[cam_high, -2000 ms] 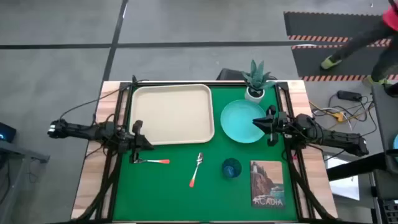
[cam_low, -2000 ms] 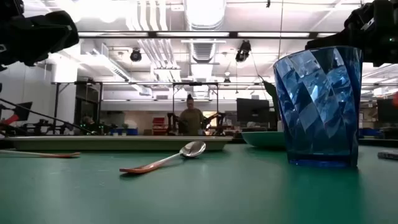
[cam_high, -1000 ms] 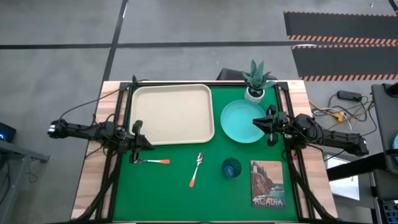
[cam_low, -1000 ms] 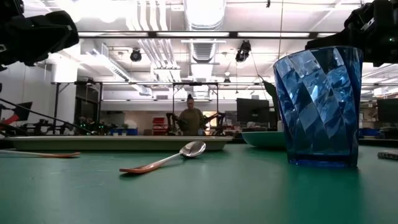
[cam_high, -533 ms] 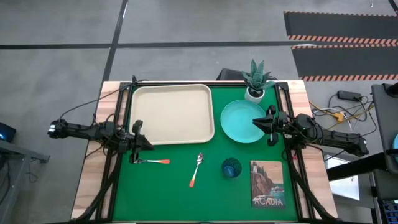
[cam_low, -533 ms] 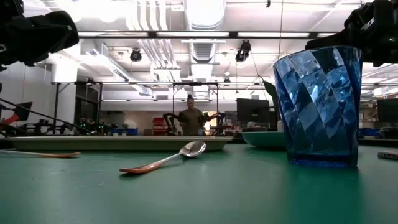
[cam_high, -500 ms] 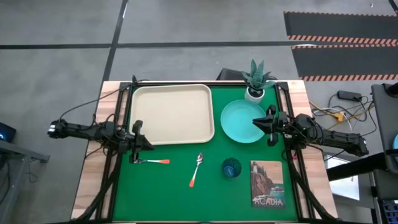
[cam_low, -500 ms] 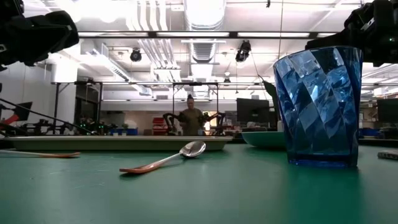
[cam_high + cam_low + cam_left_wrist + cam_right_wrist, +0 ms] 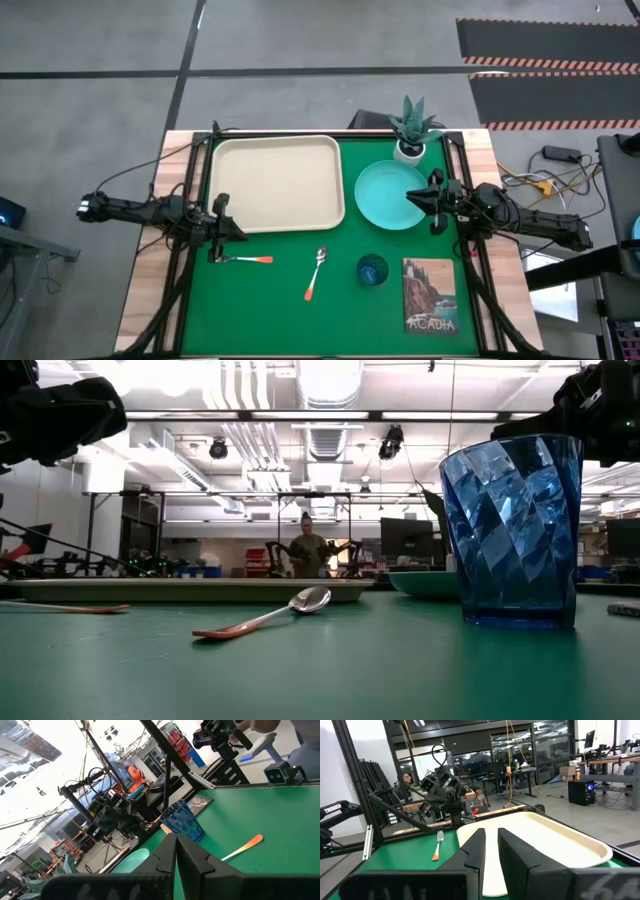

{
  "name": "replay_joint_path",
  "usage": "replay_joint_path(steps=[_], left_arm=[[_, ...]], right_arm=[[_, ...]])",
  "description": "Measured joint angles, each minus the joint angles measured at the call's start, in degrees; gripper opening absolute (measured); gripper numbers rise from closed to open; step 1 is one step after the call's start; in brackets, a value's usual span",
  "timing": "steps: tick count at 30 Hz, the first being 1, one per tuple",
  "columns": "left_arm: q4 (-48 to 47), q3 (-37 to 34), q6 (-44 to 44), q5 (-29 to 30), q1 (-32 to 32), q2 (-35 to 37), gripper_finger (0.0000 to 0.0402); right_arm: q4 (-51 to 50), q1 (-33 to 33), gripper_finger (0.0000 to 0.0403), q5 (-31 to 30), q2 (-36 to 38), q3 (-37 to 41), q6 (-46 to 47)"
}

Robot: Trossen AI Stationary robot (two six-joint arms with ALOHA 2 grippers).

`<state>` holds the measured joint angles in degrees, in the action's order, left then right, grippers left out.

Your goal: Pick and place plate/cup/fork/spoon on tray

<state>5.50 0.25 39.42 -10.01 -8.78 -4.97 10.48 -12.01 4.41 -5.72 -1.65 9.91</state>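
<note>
The beige tray (image 9: pixel 278 183) lies at the far left of the green mat. The turquoise plate (image 9: pixel 385 194) lies to its right. The blue cup (image 9: pixel 372 270) stands near the front, upright on its base (image 9: pixel 515 618). The spoon (image 9: pixel 316 272) and the fork (image 9: pixel 248 259) lie flat on the mat. My left gripper (image 9: pixel 232 232) hovers shut by the tray's near left corner, over the fork's tines. My right gripper (image 9: pixel 412 196) hovers level over the plate's right rim, slightly open, nothing between its fingers (image 9: pixel 475 845).
A white pot with a green plant (image 9: pixel 410 130) stands behind the plate. A picture card reading "Acadia" (image 9: pixel 430 294) lies at the near right. Bare mat spreads along the front edge. A person (image 9: pixel 307 550) stands in the room far behind the table.
</note>
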Motion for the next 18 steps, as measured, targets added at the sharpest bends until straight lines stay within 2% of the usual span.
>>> replay_joint_path(steps=[18], left_arm=[[0.2, 0.0, 0.0, 0.0, 0.0, 0.0, 0.0000]], right_arm=[[1.8, 0.0, 0.0043, 0.0, 0.0, 0.0, 0.0]])
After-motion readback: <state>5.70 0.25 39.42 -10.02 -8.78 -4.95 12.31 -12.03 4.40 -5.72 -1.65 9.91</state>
